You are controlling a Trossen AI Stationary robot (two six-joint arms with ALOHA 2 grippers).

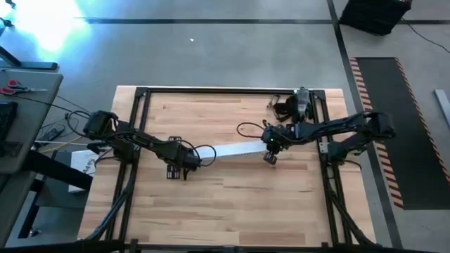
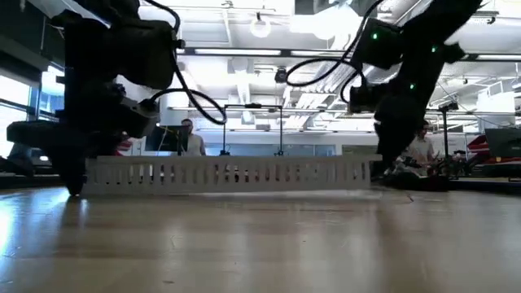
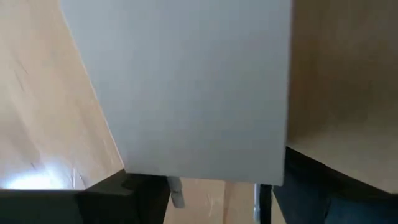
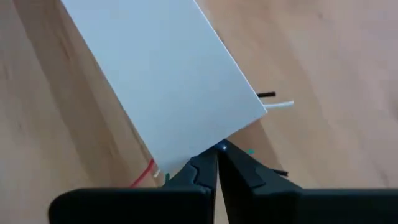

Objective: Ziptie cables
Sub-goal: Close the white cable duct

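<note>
On the wooden worktop point(image 1: 232, 197), one long white slotted channel point(image 2: 232, 173) under one flat white cover strip point(image 1: 235, 150), left gripper point(image 1: 188, 163) at one end, grip state unclear, right gripper point(image 4: 217, 163) clenched at the other end, three or so cable tips point(image 4: 273, 99) poking out beside it

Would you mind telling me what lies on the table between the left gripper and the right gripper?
In the high view, the white strip spans from the left gripper to the right gripper.
</note>
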